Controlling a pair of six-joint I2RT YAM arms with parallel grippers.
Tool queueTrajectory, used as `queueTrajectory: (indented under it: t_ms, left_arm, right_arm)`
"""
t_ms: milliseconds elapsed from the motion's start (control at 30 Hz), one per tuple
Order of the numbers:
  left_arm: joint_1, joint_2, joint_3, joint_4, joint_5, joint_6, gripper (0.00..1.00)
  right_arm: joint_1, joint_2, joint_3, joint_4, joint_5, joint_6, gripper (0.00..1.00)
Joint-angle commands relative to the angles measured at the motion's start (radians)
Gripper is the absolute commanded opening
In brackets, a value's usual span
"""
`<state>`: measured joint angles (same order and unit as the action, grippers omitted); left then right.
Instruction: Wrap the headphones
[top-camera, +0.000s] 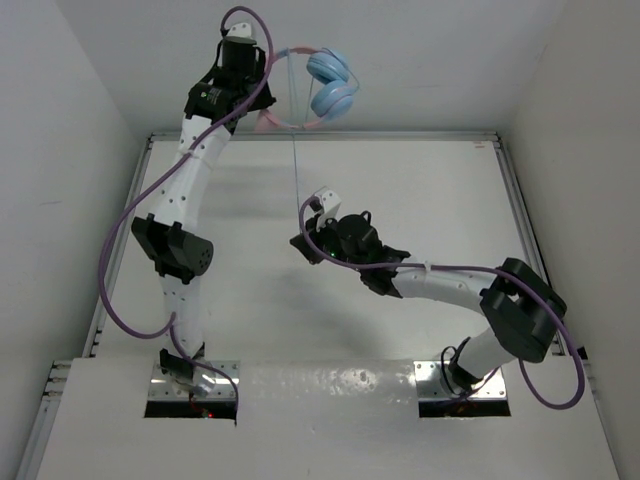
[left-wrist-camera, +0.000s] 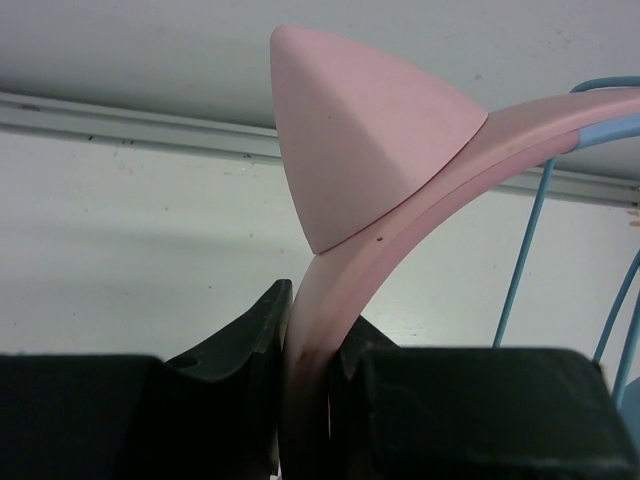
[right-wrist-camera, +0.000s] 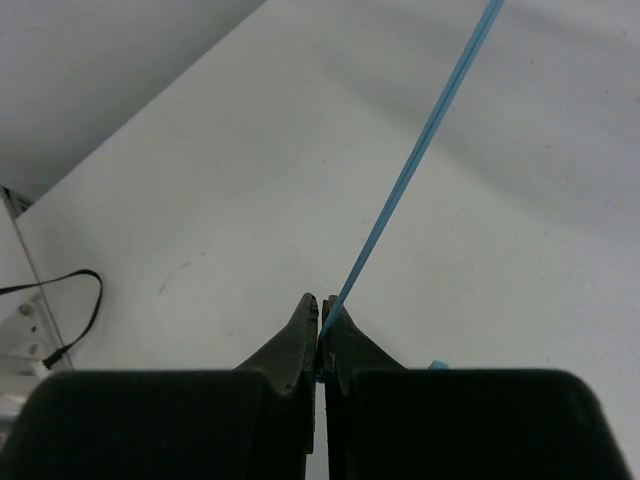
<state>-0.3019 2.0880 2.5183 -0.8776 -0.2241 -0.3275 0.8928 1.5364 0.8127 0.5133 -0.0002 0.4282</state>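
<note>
The headphones (top-camera: 331, 84) hang in the air at the back of the table, with light blue ear cups and a pink cat-ear headband (left-wrist-camera: 360, 200). My left gripper (top-camera: 262, 92) is shut on the pink headband and holds it up; in the left wrist view the band (left-wrist-camera: 310, 370) sits between the jaws of the left gripper (left-wrist-camera: 312, 340). The thin teal cable (top-camera: 297, 165) runs taut from the headphones to my right gripper (top-camera: 308, 212) over the table's middle. My right gripper (right-wrist-camera: 320, 318) is shut on the cable (right-wrist-camera: 420, 160).
Thick purple robot cables (top-camera: 120, 260) loop along both arms. The white table (top-camera: 250, 300) has a raised metal rail (top-camera: 380, 135) at the back and white walls around it. A thin black wire (right-wrist-camera: 60, 300) lies at the left in the right wrist view.
</note>
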Motion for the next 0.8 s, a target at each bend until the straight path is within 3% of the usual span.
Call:
queueTrajectory:
  t_ms: [0,567,767]
  left_arm:
    - [0.023,-0.039,0.07,0.217,-0.011,-0.035,0.0]
    - [0.018,-0.005,-0.079,0.282,-0.066,0.011,0.0]
    - [0.012,-0.016,-0.231,0.373,-0.115,0.155,0.0]
  right_arm:
    - [0.018,-0.016,-0.046,-0.13,-0.021,-0.035,0.0]
    - [0.041,-0.134,0.069,-0.248,-0.112,-0.051,0.0]
    - [0.041,-0.235,0.118,-0.382,-0.071,-0.083,0.0]
